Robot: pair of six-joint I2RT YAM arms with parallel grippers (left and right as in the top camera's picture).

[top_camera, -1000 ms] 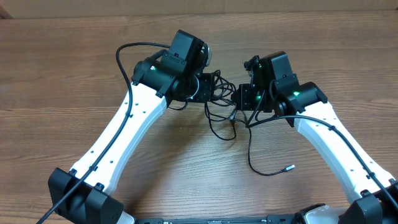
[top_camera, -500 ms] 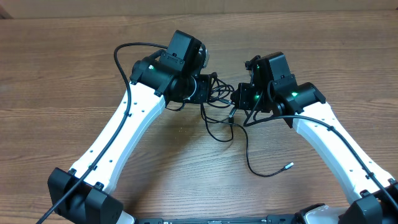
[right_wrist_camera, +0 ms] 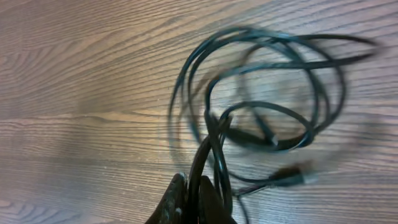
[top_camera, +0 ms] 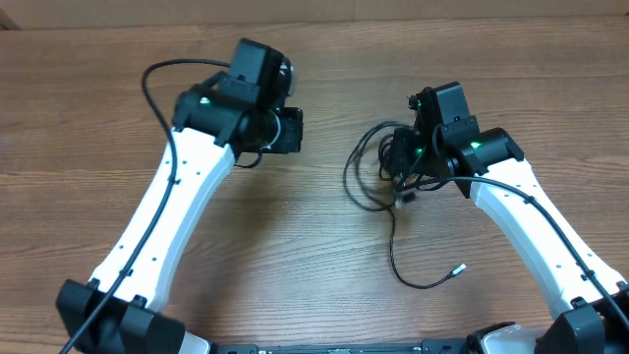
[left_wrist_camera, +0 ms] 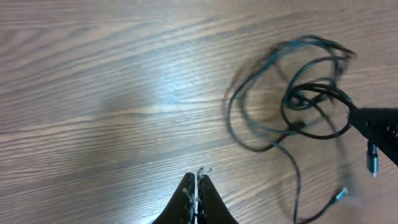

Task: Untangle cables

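The cables (top_camera: 348,175) are thin black cords in loose overlapping loops right of the table's middle. My right gripper (top_camera: 401,167) is shut on one strand of them at the loops' right side; the right wrist view shows the strand pinched between the fingers (right_wrist_camera: 198,190), with the loops (right_wrist_camera: 198,53) beyond and a plug (right_wrist_camera: 295,177) beside them. A loose cord trails toward me and ends in a silver tip (top_camera: 459,266). My left gripper (top_camera: 287,129) is shut and apart from the cables, to their left. In the left wrist view its fingers (left_wrist_camera: 198,186) hold no cord, and the cables (left_wrist_camera: 229,115) lie to the right.
The wooden table (top_camera: 314,275) carries only the cables. Both white arms reach in from the near edge, each with a thicker black wire fixed along it. The right gripper's black body (left_wrist_camera: 379,124) shows at the right edge of the left wrist view.
My left gripper has come out of the tangle and moved left, away from the cables. The cables have shifted right with the right gripper and spread into wider loops.
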